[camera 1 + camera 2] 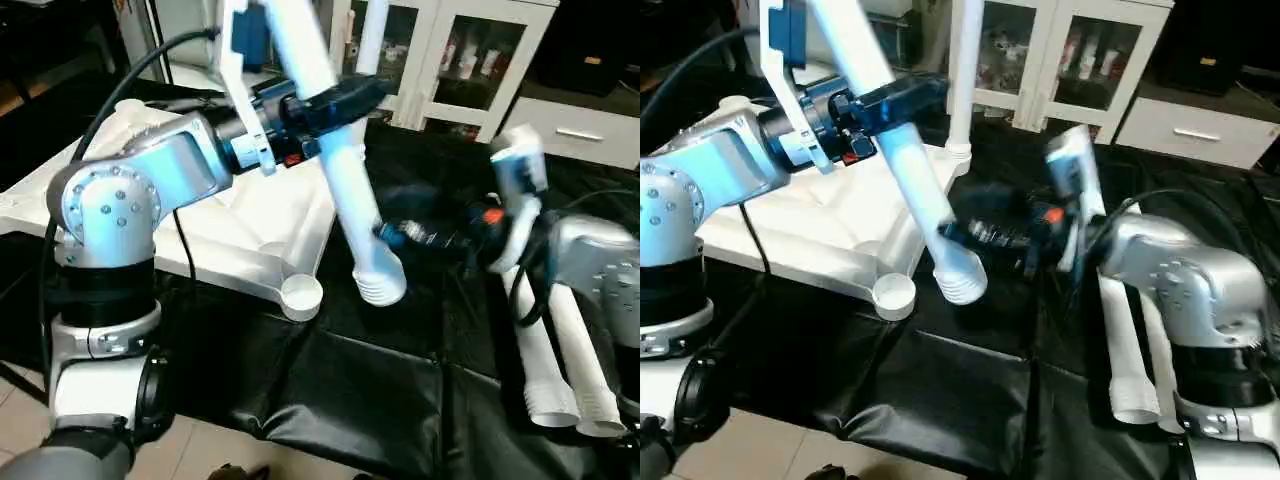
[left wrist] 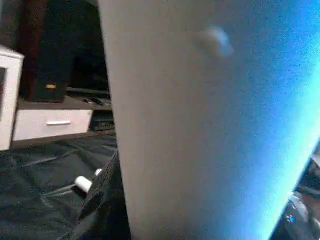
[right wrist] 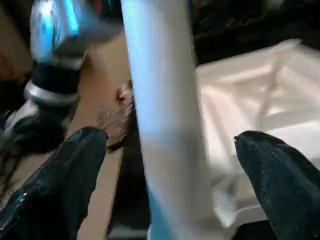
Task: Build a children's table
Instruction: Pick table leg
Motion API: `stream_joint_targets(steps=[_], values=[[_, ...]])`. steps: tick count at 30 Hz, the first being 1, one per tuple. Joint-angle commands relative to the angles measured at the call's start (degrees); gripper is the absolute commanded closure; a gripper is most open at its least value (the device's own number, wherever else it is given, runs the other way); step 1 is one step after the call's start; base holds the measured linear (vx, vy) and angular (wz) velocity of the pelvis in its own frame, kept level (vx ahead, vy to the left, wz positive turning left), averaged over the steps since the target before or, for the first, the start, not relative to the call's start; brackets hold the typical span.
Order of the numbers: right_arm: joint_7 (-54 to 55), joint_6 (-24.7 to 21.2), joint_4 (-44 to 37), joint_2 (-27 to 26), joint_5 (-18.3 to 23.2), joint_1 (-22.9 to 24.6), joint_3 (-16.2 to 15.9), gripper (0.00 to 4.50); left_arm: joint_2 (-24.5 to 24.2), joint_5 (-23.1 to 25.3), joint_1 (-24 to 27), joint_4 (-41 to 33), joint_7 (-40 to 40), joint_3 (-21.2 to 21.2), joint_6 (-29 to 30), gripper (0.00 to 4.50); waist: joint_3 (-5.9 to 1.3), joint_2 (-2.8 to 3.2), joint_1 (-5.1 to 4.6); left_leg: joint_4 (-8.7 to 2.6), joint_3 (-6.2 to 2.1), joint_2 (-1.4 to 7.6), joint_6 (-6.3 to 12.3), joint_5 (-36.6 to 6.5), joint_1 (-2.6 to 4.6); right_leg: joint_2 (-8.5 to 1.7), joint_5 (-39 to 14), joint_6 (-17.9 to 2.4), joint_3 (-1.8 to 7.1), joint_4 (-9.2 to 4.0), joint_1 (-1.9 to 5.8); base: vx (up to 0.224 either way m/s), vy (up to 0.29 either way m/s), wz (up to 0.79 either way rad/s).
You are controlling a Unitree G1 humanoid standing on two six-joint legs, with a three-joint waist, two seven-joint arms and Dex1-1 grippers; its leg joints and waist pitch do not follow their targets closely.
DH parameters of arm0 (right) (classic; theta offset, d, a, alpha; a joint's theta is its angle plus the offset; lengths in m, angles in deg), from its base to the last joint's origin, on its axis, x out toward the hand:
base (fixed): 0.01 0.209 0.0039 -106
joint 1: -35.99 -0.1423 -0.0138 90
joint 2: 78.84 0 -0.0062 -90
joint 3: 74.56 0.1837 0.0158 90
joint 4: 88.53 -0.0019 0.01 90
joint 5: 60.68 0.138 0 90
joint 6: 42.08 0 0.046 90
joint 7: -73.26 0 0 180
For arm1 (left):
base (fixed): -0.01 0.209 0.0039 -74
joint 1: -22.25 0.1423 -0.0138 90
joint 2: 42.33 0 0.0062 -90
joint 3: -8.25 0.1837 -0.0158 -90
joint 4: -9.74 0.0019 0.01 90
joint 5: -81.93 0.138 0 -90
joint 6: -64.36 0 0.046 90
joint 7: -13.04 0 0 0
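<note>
— Left end effector point(image 1: 335, 105)?
— Clamped round a white tube leg point(image 1: 345, 190), held slanting at upper centre, ribbed end low beside the tabletop's point(image 1: 265, 225) corner socket point(image 1: 301, 293).
— Right end effector point(image 3: 170, 165)?
— Spread wide, black fingers point(image 3: 55, 185) either side of that leg, not touching.
— Elsewhere?
— Two spare legs point(image 1: 560, 360) lying lower right on the black worktop point(image 1: 370, 400).

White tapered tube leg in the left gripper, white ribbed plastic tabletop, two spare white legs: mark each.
Held white tapered tube leg point(image 1: 350, 195), left eye view, mid-shaft.
White ribbed plastic tabletop point(image 1: 302, 293), left eye view, round corner socket.
Spare white legs point(image 1: 548, 360), left eye view, shaft.
</note>
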Motion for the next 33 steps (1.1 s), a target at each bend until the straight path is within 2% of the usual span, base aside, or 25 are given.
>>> stream_joint_targets(steps=[1,2,3,6,17,19,21,27,33], values=[[-1.45,-0.59,0.37,0.98,-1.14,-1.15,-1.63,0.00,-0.63,-1.03,-1.29,-1.32,-1.91,0.84,0.14,2.84,-4.29,0.17,0.37,-3.41,1.14,-0.77,0.14,-7.49,0.00,-2.54,-12.15,-11.25,1.43,-3.65,3.67,0.000,0.000,0.00],[-1.88,-0.55,0.56,0.87,-1.87,-1.66,-2.71,0.00,-0.75,-1.45,-1.32,-1.70,-2.88,1.13,0.19,2.84,-4.27,0.18,0.43,-3.46,1.15,-0.70,0.09,-7.39,0.03,-2.53,-11.85,-11.24,1.45,-3.60,3.62,0.000,0.000,0.00],[-2.12,-0.84,0.75,0.52,-2.55,-2.51,-3.86,0.00,-0.93,-1.79,-1.31,-2.26,-4.18,1.59,0.26,2.84,-4.31,-0.15,0.51,-3.48,1.15,-0.74,-0.10,-7.12,-0.01,-2.52,-11.51,-11.31,1.40,-3.52,3.66,0.000,0.000,0.00],[-2.40,-0.56,1.43,0.60,-3.44,-3.69,-5.35,0.00,-1.48,-2.49,-1.11,-3.32,-6.42,2.38,0.28,2.84,-4.27,-0.04,0.60,-3.53,1.09,-0.64,-0.50,-7.24,0.03,-2.56,-11.33,-11.50,1.40,-3.35,3.57,0.000,0.000,0.00],[-5.99,-0.95,2.71,1.89,-3.52,-5.28,-7.25,0.00,-4.35,-4.65,0.39,-7.22,-14.25,4.27,0.00,2.84,-4.18,-0.20,0.44,-3.57,1.12,-0.62,-0.72,-8.22,-0.05,-2.58,-12.92,-10.73,1.45,-3.46,3.63,0.000,0.000,0.00],[-6.54,-0.89,2.56,1.92,-3.51,-5.18,-7.54,0.00,-4.59,-4.43,0.45,-7.25,-14.75,4.47,-0.16,2.84,-4.12,0.01,0.53,-3.54,1.16,-0.67,-0.74,-8.42,0.01,-2.58,-13.57,-10.52,1.50,-3.55,3.51,0.000,0.000,0.00],[-6.70,-0.85,2.55,1.80,-3.51,-5.12,-7.62,0.27,-4.74,-4.26,0.55,-7.33,-15.08,4.62,-0.29,2.84,-4.21,-0.17,0.54,-3.56,1.13,-0.68,-0.78,-8.14,-0.05,-2.54,-13.34,-10.39,1.46,-3.47,3.57,0.000,0.000,0.00],[-7.56,-0.92,2.63,1.29,-3.16,-4.90,-7.78,0.88,-5.24,-3.36,0.83,-7.07,-15.94,5.15,-1.01,2.84,-4.31,-0.11,0.55,-3.51,1.12,-0.66,-0.67,-7.46,-0.08,-2.53,-11.34,-11.11,1.45,-3.24,3.63,0.000,0.000,0.00],[-8.87,-1.15,2.26,1.51,-2.43,-4.65,-8.04,1.29,-5.47,-3.07,0.78,-6.79,-16.33,5.40,-1.50,2.84,-4.31,-0.14,0.62,-3.48,1.14,-0.68,-0.67,-7.66,-0.09,-2.58,-11.81,-11.15,1.46,-3.27,3.68,0.000,0.000,0.00]])
